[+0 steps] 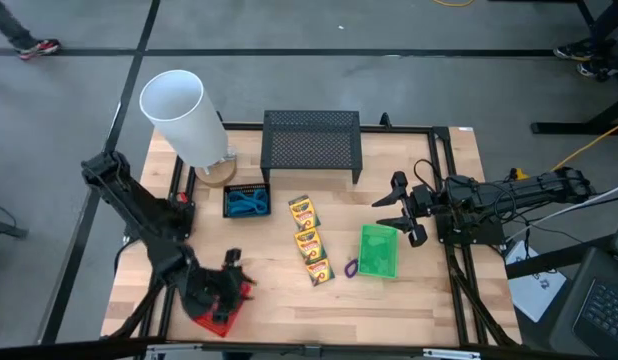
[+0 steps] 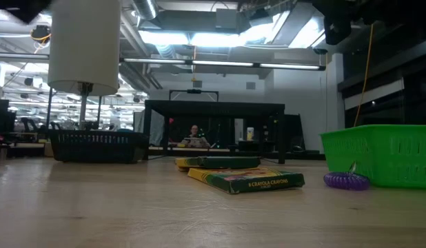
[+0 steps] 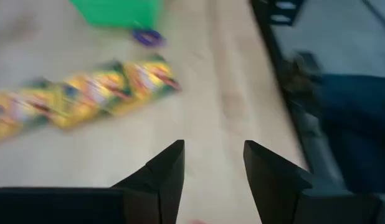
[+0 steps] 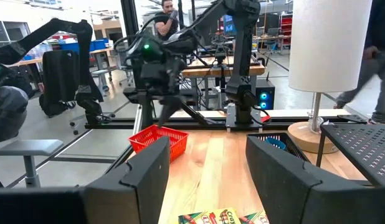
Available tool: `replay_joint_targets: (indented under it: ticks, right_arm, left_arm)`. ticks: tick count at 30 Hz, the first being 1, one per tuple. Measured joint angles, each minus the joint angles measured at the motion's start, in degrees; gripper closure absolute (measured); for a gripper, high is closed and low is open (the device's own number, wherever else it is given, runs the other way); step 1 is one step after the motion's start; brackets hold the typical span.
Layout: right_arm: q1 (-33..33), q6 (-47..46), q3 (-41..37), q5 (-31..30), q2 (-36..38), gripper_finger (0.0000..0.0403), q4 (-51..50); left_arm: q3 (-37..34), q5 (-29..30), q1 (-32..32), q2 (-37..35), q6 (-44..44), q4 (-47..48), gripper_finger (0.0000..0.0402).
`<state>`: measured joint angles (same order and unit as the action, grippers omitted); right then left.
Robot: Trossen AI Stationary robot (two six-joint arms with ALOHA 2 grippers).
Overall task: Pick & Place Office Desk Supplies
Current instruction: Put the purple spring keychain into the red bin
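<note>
Crayon boxes [image 1: 308, 241] sit in a short row right around the middle of the wooden desk [image 1: 279, 300], three yellow-and-green packs running from center toward 6 o'clock, with a purple loop [image 1: 351, 268] just beside the last one and touching or nearly touching the green mesh basket [image 1: 379, 250] at about 4 o'clock. Blue-handled scissors [image 1: 250, 203] lie in a black mesh basket [image 1: 247, 202] around 10 o'clock from center, near the base of the big white cylinder [image 1: 181, 117]. The wide black mesh stand [image 1: 312, 144] is up at 12 o'clock along the far edge. The left end effector [image 1: 225, 285] is down at roughly 7 o'clock, hovering over the red mesh basket [image 1: 221, 311] near the desk's front edge; in its wrist view the fingers [image 3: 167, 171] are spread apart with bare wood between them and nothing pinched, though that view is pretty smeared so I wouldn't swear to finer detail. The right end effector [image 1: 402, 208] sits at 3 o'clock, just beside the green basket's far corner, fingers [image 4: 149, 171] spread wide and holding nothing, looking across the desk at the red basket and the other arm. From desk level you can see the crayon boxes, the purple loop and the green basket, plus a person [image 2: 194, 138] way back in the room behind.
</note>
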<state>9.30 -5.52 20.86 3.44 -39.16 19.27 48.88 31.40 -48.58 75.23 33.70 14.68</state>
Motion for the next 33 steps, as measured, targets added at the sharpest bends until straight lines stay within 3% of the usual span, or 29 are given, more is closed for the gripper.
replay_joint_targets:
  ticks: [4,11,18,23,27,33]
  right_arm:
    - [0.0,0.0,0.0,0.0,0.0,0.019,0.0]
    - [0.0,0.0,0.0,0.0,0.0,0.019,0.0]
    - [0.0,0.0,0.0,0.0,0.0,0.019,-0.7]
    - [0.0,0.0,0.0,0.0,0.0,0.019,-0.7]
    - [0.0,0.2,0.0,0.0,0.0,0.019,-0.7]
    - [0.0,0.2,0.0,0.0,0.0,0.019,-0.7]
  left_arm:
    - [0.0,-0.1,8.2,-0.9,-5.8,-1.2,0.0244]
    - [0.0,-13.2,23.1,2.7,-15.6,-12.1,0.0223]
    - [0.0,-20.4,33.5,11.0,-19.2,-20.7,0.0196]
    - [0.3,-26.2,38.1,17.6,-17.4,-28.9,0.0194]
    - [5.0,-29.7,39.3,23.1,-17.0,-29.0,0.0194]
    - [18.0,-30.5,39.2,32.7,-15.7,-17.5,0.0194]
